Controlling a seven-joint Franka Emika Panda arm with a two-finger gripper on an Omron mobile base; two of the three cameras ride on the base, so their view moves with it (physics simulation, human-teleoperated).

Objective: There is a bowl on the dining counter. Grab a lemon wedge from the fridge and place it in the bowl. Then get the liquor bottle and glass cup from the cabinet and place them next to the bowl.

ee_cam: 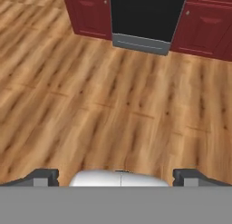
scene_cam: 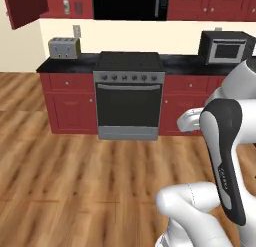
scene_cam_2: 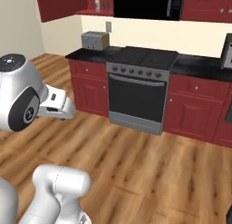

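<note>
Facing the stove (scene_cam: 129,93) from across the wood floor (ee_cam: 113,105), the robot stands well back from the open red wall cabinet (scene_cam: 30,8). On its shelf the liquor bottle (scene_cam: 66,3) and the glass cup (scene_cam: 78,8) wait side by side, untouched. The gripper (ee_cam: 116,177) hangs over bare floor, jaws spread wide and empty. Both cabinet items look left to fetch.

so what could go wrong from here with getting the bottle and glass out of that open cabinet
The liquor bottle and glass cup stand close together high in the open cabinet, so reaching for one could knock the other over. The toaster sits on the counter just below, where the arm might clip it. The gripper has its jaws wide and empty, far back over the wood floor, so the base may stop short.
</note>
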